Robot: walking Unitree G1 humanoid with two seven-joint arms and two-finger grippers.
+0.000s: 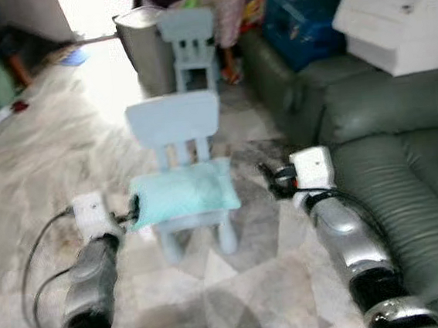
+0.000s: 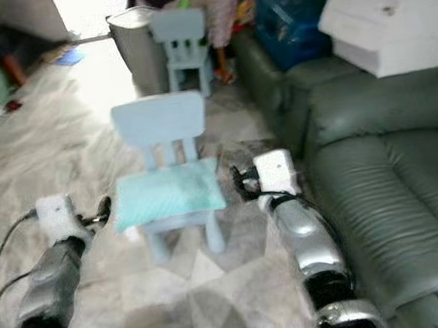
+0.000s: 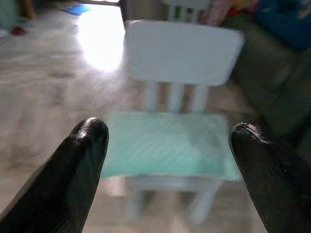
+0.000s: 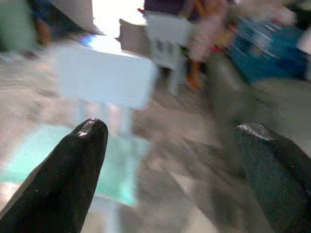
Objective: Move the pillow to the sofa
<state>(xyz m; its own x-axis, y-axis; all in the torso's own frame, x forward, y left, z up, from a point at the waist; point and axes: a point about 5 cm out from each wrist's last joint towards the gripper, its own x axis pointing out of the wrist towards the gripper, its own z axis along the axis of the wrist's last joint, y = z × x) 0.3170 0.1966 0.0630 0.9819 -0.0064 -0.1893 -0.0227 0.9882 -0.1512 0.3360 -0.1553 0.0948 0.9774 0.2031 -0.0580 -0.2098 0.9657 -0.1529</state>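
Observation:
A pale turquoise pillow (image 1: 183, 192) lies flat on the seat of a small light-blue child's chair (image 1: 173, 120) on the marble floor. A dark green leather sofa (image 1: 403, 185) stands to its right. My left gripper (image 3: 167, 141) is open short of the pillow, higher than the seat, and the pillow (image 3: 165, 143) shows between its fingers. My right gripper (image 4: 175, 136) is open to the right of the chair, between chair and sofa, with the pillow's edge (image 4: 63, 155) past its left finger. Neither gripper touches the pillow.
A second light-blue child's chair (image 1: 190, 43) and a grey bin (image 1: 141, 43) stand behind. White boxes (image 1: 399, 19) and a blue bag (image 1: 298, 17) lie on the sofa's far end. A person (image 1: 223, 8) stands at the back. Views are blurred.

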